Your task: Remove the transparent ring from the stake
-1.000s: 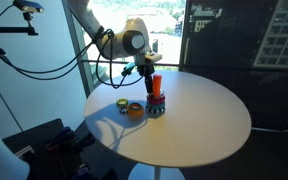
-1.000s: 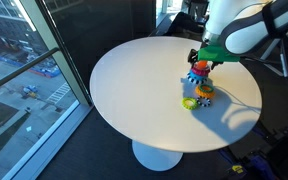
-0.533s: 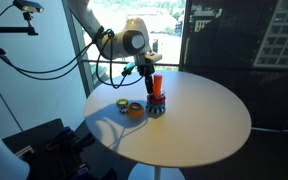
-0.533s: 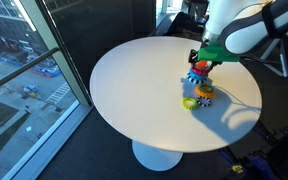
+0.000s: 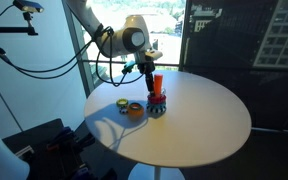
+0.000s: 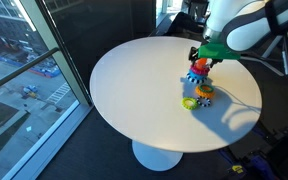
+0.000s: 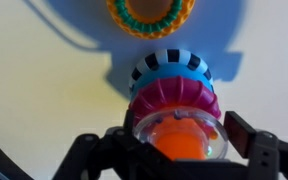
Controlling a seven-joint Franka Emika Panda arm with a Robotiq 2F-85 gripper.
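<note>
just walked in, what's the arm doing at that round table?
The Panda arm's hand is at the top of the stake, with a finger on each side of the transparent ring. That ring sits highest on the stake, above a pink ring and a striped ring, and is not yet off. I can't tell whether the hand is clamped on it. An orange ring and a yellow-green ring lie on the table nearby.

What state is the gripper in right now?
Gripper: its jaws straddle the transparent ring around the top of the stake; whether they clamp it cannot be told.
</note>
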